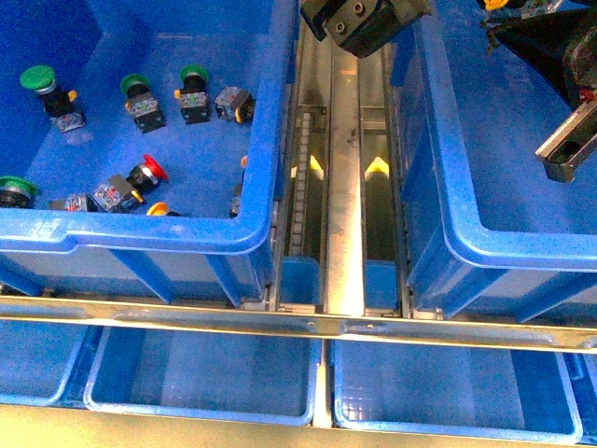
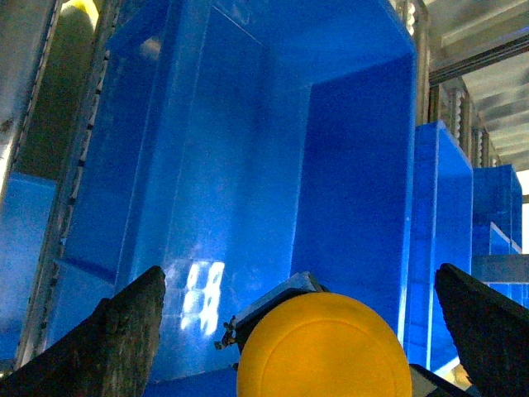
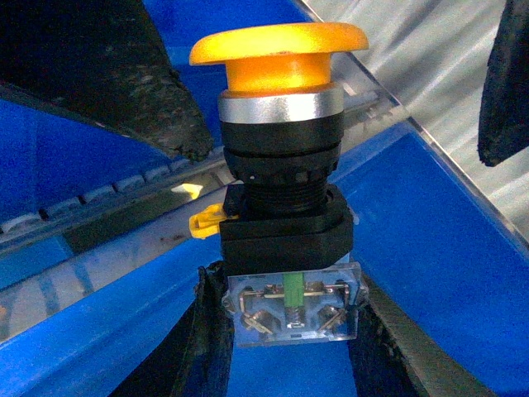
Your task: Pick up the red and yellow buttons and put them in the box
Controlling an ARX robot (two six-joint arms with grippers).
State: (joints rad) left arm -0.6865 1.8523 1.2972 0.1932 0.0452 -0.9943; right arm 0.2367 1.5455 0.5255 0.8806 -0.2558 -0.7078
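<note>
My right gripper (image 3: 289, 308) is shut on the clear base of a yellow button (image 3: 279, 124), cap pointing away from it. My left gripper (image 2: 299, 277) is open, and its fingers (image 3: 124, 83) stand on either side of the cap without touching it. The same yellow cap (image 2: 322, 347) shows at the bottom of the left wrist view, over the inside of the deep blue box (image 1: 466, 245). In the front view both arms sit at the top edge, the left (image 1: 364, 23) and the right (image 1: 555, 56). A red button (image 1: 152, 170) and a yellow one (image 1: 159, 209) lie in the left crate (image 1: 140, 238).
Several green-capped switches (image 1: 135, 89) and another yellow-capped one (image 1: 235, 103) lie in the left crate. A metal channel (image 1: 343, 187) runs between the two crates. A metal rail (image 1: 298, 325) crosses in front, with shallow blue trays (image 1: 205, 373) below it.
</note>
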